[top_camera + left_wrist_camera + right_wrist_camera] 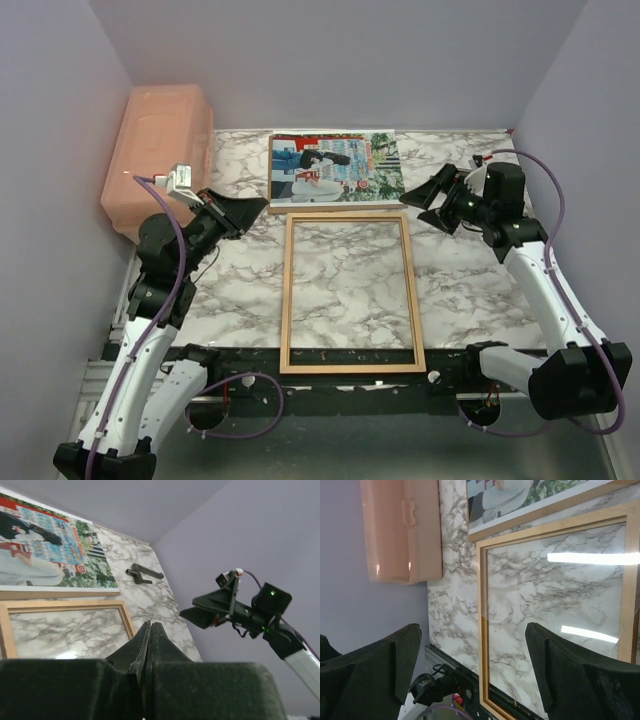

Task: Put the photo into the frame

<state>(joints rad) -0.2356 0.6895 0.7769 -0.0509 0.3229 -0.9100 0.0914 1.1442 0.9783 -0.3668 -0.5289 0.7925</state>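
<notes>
The photo [335, 168] is lying flat at the far middle of the bench [470, 290], resting on a brown board [330, 207] whose edge is showing along the photo's near side. Its long axis is running left to right. The frame [286, 290] is lying just near of it with its long axis running near to far, so the print is sitting a quarter turn off from the opening it has to fill. The left gripper [262, 203] is pointing at the photo's near left corner with its tips pressed together and nothing between them. It is not touching the board. The right gripper [412, 200] is hanging just beside the near right corner, spread wide and holding nothing. In its own wrist view the frame's left rail is showing through the gap. Both arms are sitting about equally close to the print. Judging from this, the right one is looking readier to take an edge, since its fingers are already parted.
</notes>
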